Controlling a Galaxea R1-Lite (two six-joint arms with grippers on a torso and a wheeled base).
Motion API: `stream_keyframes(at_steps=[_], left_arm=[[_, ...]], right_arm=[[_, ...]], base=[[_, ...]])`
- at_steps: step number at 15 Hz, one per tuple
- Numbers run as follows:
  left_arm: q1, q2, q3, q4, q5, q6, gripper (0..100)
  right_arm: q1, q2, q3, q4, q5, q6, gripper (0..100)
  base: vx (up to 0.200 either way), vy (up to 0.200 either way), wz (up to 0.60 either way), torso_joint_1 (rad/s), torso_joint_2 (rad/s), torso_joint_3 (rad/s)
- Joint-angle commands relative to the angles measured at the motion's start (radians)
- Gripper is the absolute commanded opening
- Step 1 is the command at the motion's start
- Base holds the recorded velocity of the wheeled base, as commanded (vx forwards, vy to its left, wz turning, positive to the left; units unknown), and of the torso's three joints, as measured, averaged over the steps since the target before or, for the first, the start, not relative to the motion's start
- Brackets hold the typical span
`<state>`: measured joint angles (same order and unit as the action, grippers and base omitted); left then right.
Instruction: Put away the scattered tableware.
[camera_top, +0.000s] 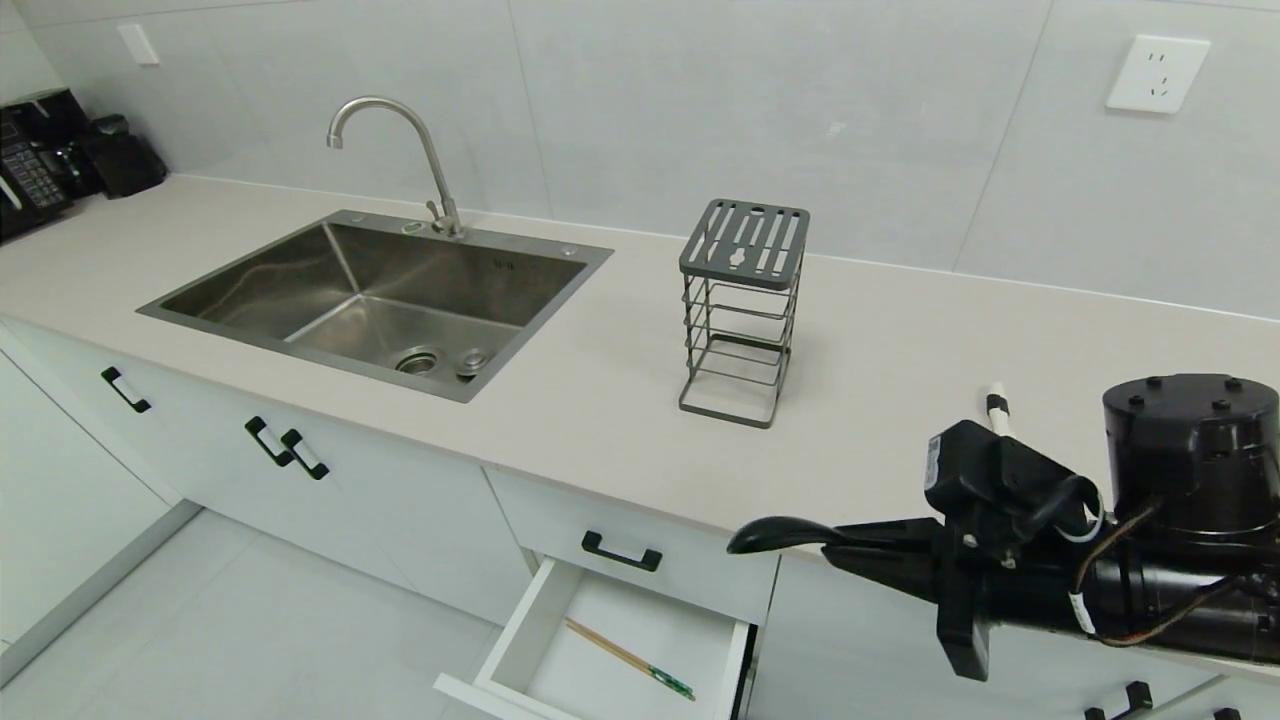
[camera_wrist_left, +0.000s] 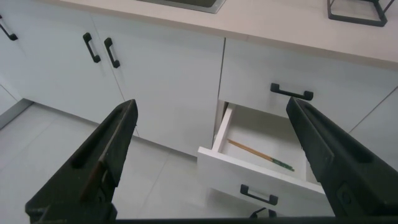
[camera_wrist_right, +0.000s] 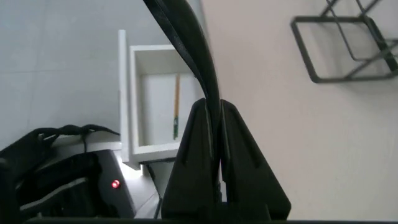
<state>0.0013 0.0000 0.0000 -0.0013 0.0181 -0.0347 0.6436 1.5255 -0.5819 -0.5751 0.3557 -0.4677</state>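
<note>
One black spoon (camera_top: 775, 535) is clamped in the right hand (camera_wrist_right: 214, 112), bowl protruding.

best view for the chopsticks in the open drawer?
Left wrist view: chopsticks lie full-length, with the whole open drawer in frame. Head view shows them too, drawer cropped. Right wrist view: just a thin foreshortened strip.

Head camera looks down across the counter (camera_top: 900, 330); both wrist cameras face the open drawer (camera_wrist_left: 283, 140)

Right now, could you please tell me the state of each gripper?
Left gripper: open, holding nothing.
Right gripper: shut on the black spoon.
</note>
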Motion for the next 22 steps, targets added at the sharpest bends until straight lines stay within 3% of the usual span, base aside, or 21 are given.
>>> stream_keyframes(at_steps=[1, 7, 10, 17, 22], left_arm=[[0.000, 0.000, 0.000, 0.000, 0.000, -0.001, 100], [0.000, 0.000, 0.000, 0.000, 0.000, -0.001, 100], [0.000, 0.000, 0.000, 0.000, 0.000, -0.001, 100], [0.000, 0.000, 0.000, 0.000, 0.000, -0.001, 100], [0.000, 0.000, 0.000, 0.000, 0.000, -0.001, 100]], right_arm=[[0.051, 0.001, 0.008, 0.003, 0.015, 0.003, 0], [0.146, 0.119, -0.107, -0.009, -0.006, 0.142, 0], [0.195, 0.165, -0.196, -0.008, -0.158, 0.319, 0], [0.268, 0.211, -0.276, 0.017, -0.202, 0.333, 0], [0.303, 0.209, -0.394, 0.175, -0.218, 0.400, 0]], base=[[0.000, 0.000, 0.00, 0.000, 0.00, 0.000], [0.000, 0.000, 0.00, 0.000, 0.00, 0.000], [0.000, 0.000, 0.00, 0.000, 0.00, 0.000], [0.000, 0.000, 0.00, 0.000, 0.00, 0.000], [0.000, 0.000, 0.00, 0.000, 0.00, 0.000]])
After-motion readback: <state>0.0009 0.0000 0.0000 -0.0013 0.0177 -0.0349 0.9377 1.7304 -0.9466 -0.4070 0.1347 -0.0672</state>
